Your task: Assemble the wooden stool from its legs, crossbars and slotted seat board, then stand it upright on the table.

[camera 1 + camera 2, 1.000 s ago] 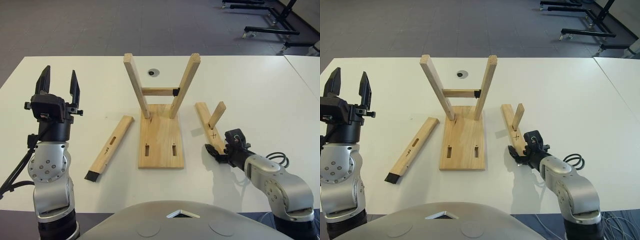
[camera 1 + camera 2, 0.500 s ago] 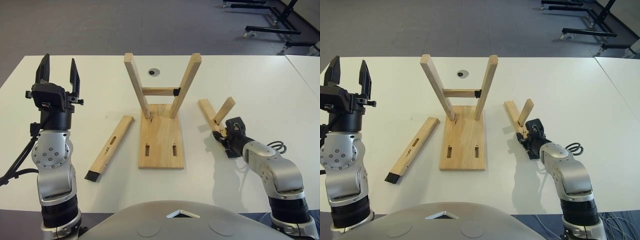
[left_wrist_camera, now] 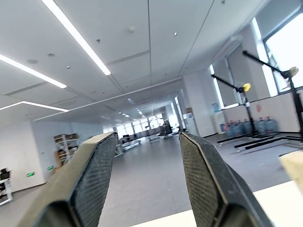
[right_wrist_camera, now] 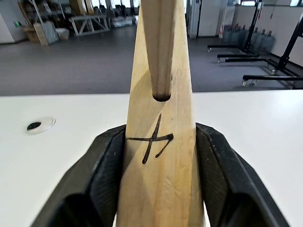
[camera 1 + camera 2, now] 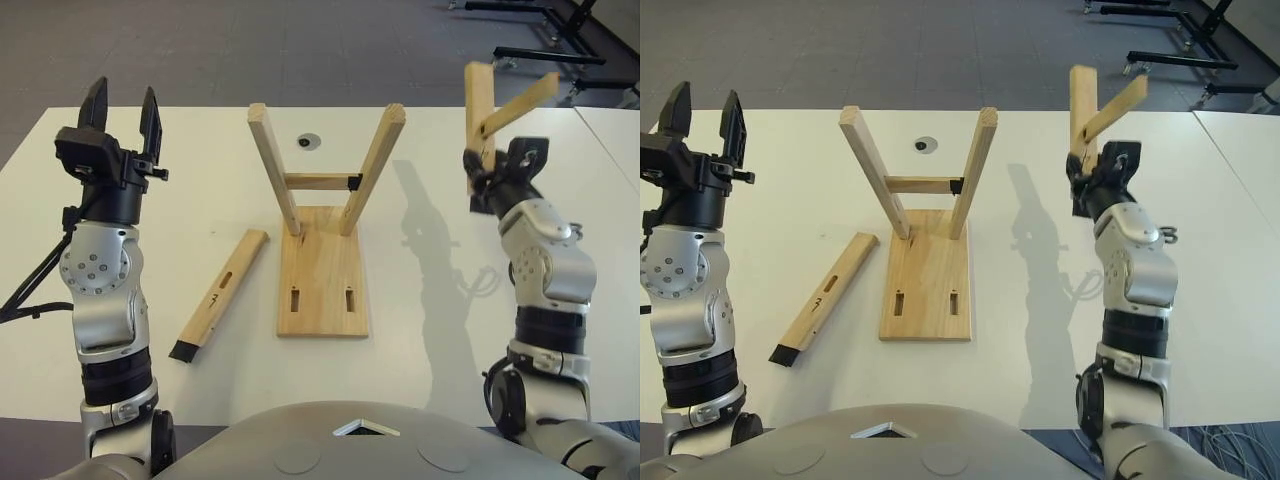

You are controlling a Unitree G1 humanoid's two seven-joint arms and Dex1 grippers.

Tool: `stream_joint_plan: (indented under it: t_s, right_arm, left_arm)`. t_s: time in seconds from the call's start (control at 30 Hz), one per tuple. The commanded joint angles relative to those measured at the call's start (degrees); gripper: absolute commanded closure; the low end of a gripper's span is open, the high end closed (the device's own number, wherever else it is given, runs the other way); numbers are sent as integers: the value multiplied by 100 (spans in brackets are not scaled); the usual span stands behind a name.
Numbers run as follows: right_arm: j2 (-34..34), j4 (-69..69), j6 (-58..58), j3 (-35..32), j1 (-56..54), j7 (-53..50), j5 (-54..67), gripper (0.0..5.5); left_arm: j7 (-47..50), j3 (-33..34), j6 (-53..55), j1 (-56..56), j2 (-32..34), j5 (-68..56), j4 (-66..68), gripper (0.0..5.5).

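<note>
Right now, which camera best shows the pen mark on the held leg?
Right wrist view: the mark faces it close up, on the leg in the right gripper. The eye views show that leg held high, mark too small to tell. The left wrist view faces the room.

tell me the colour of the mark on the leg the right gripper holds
Black, a cross mark on the pale wooden leg; clearest in the right wrist view.

Both head eyes look forward and down over one shared desk (image 5: 200, 170), while wrist cameras sit close, facing out into the room.
</note>
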Motion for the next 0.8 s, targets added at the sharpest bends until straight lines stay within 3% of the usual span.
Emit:
stream_joint_plan:
  t_s: [0.03, 0.17, 0.33, 0.53, 0.8]
  right_arm:
    - [42, -405, -467, -144, -884, 989, 997, 344]
    - [78, -1240, 328, -227, -1372, 1860, 2919, 345]
    - [51, -1833, 858, -153, -1351, 2053, 4096, 345]
    - [318, -2282, 815, 475, -888, 2243, 4271, 345]
    - [215, -2545, 849, 1310, -346, 2922, 4044, 345]
  left_arm:
    - [-695, -148, 179, -384, 377, -590, 61, 312]
    - [-1223, 89, 584, -479, 571, -1523, 280, 312]
    - [-1792, 67, 1761, -702, 767, -3525, -432, 312]
    - [-2090, -118, 2872, -838, 916, -5607, -1012, 236]
    - [-2292, -281, 3620, -1323, 1121, -7114, -830, 236]
